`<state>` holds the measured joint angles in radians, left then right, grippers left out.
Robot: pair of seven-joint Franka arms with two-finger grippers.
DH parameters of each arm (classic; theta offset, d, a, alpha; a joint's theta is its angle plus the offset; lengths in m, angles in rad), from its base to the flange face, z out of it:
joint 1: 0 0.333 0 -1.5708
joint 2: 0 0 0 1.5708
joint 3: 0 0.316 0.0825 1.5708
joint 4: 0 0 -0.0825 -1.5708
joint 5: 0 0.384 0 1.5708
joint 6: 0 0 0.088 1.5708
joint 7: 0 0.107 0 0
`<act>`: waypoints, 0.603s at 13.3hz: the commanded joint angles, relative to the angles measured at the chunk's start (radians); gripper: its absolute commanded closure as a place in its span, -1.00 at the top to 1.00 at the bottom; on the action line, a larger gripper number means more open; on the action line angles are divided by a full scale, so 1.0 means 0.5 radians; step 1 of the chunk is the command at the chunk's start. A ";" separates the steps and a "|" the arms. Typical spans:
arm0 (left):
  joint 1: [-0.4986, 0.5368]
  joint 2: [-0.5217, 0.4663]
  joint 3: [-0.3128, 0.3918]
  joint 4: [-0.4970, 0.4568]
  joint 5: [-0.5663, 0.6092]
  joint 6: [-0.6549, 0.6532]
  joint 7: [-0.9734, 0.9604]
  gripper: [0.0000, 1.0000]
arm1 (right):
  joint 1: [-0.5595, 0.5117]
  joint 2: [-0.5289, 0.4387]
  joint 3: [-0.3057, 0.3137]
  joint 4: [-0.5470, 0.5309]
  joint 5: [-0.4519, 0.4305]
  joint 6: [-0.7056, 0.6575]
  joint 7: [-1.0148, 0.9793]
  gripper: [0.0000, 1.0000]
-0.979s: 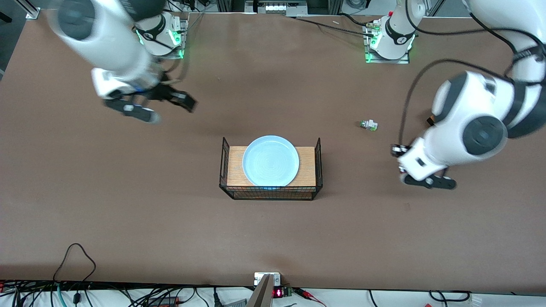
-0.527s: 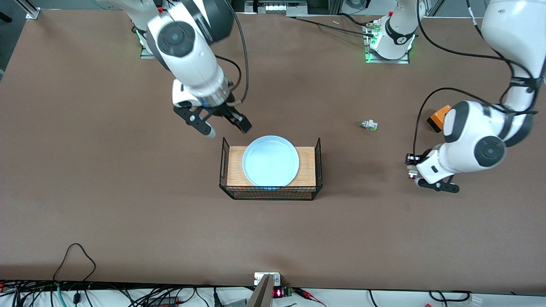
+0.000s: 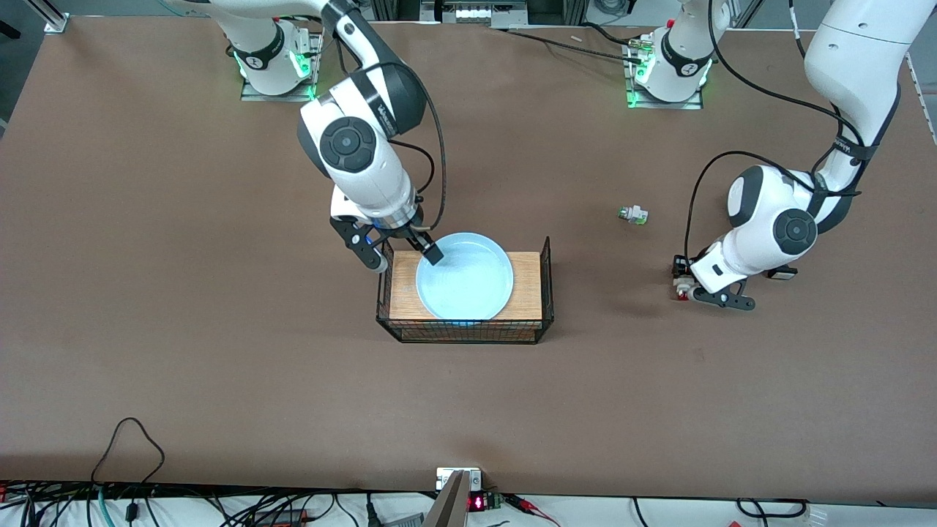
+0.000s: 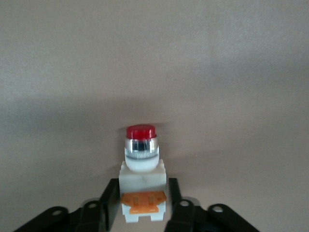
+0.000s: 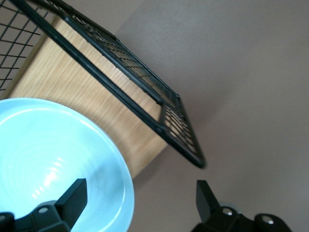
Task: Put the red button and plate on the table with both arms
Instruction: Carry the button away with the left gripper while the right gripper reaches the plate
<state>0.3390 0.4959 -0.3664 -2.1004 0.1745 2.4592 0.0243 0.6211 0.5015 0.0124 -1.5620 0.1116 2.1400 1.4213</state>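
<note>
Placing button [image 4: 141,181] | left gripper [image 3: 687,287] pinches it, seemingly just above table [image 3: 219,351] | right gripper [image 3: 401,255] spread astride plate [image 3: 464,277] rim | next: close, lift.

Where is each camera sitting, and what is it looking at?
Front view: high across the table, facing both robots, seeing both arms, the plate on the wood-topped platform and the white-and-green part.
Left wrist view: on the left arm's wrist, looking past the left gripper holding the red button over the table.
Right wrist view: on the right arm's wrist, showing the right gripper open astride the plate's rim.
Shared: front and right wrist views both show plate and platform.
</note>
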 commanded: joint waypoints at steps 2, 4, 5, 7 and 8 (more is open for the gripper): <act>0.034 -0.056 -0.013 0.010 0.001 -0.006 0.010 1.00 | 0.043 0.068 -0.022 0.053 0.019 0.034 0.084 0.83; 0.025 -0.163 -0.034 0.101 -0.002 -0.201 0.007 1.00 | 0.043 0.089 -0.022 0.050 0.019 0.073 0.087 0.73; 0.009 -0.185 -0.055 0.230 -0.002 -0.412 0.004 1.00 | 0.043 0.095 -0.022 0.050 0.019 0.077 0.084 0.54; 0.006 -0.179 -0.111 0.503 -0.002 -0.815 -0.033 1.00 | 0.043 0.098 -0.022 0.050 0.013 0.098 0.084 0.09; 0.000 -0.182 -0.144 0.616 -0.002 -0.962 -0.052 1.00 | 0.043 0.098 -0.022 0.050 0.010 0.101 0.084 -0.19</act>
<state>0.3448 0.4084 -0.4146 -1.8957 0.1744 2.1149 0.0165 0.6308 0.5389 0.0120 -1.5594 0.1119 2.1852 1.4476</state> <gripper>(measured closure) 0.000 0.401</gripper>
